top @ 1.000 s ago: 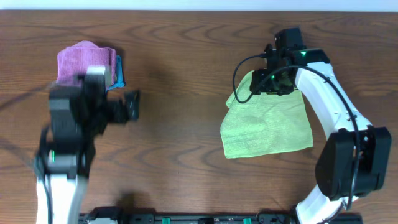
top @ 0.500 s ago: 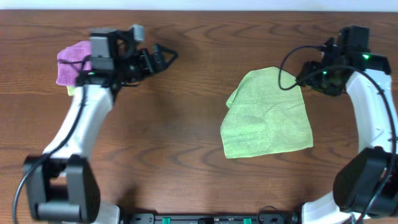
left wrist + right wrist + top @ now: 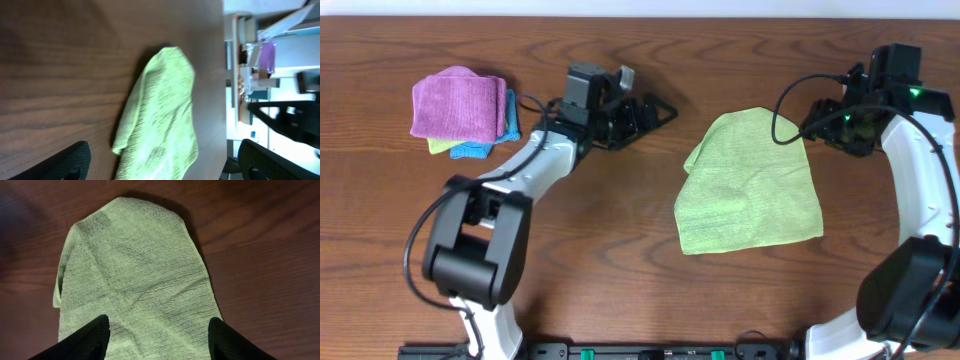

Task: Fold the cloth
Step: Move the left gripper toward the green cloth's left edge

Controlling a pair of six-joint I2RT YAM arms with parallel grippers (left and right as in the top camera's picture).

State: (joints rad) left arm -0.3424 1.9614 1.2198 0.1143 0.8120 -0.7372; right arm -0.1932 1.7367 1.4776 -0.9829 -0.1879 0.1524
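Note:
A light green cloth lies on the brown table, right of centre, folded roughly in half with an uneven upper left edge. It also shows in the left wrist view and the right wrist view. My left gripper is open and empty, hovering just left of the cloth's top. My right gripper is open and empty, at the cloth's upper right corner; its fingers frame the cloth from above.
A stack of folded cloths, purple on top of blue and green ones, sits at the far left of the table. Behind the table's far edge, the left wrist view shows room clutter.
My left arm has swung right from the folded stack to beside the green cloth. My right gripper has moved right from over the cloth's top to its upper right corner.

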